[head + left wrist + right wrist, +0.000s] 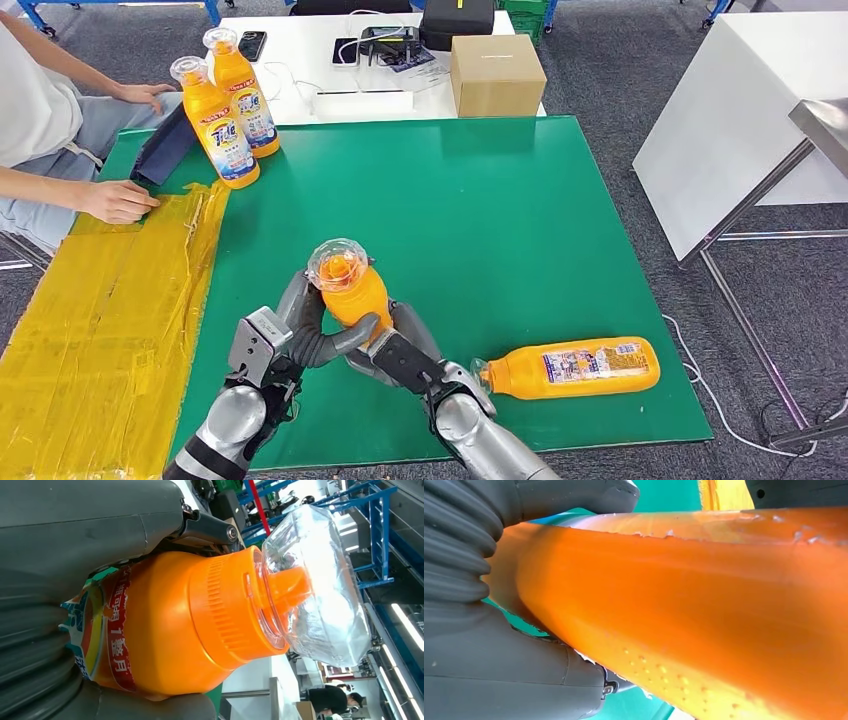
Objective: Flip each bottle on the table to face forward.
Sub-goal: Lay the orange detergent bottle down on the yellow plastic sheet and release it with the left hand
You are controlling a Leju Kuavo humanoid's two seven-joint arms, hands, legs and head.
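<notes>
Fingers of left robot hand (300,335) and right robot hand (400,355) clasp the upright orange bottle (350,290).

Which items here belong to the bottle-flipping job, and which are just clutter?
Job: held bottle, gripped by left hand and right hand; lying bottle; two upright bottles.
Clutter: cardboard box, phones, black case.

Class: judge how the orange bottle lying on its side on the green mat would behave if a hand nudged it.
The lying bottle looks rounded, so a sideways nudge would probably roll it across the flat green mat. Its body appears rigid, probably not floppy. The glossy plastic may slip.
</notes>
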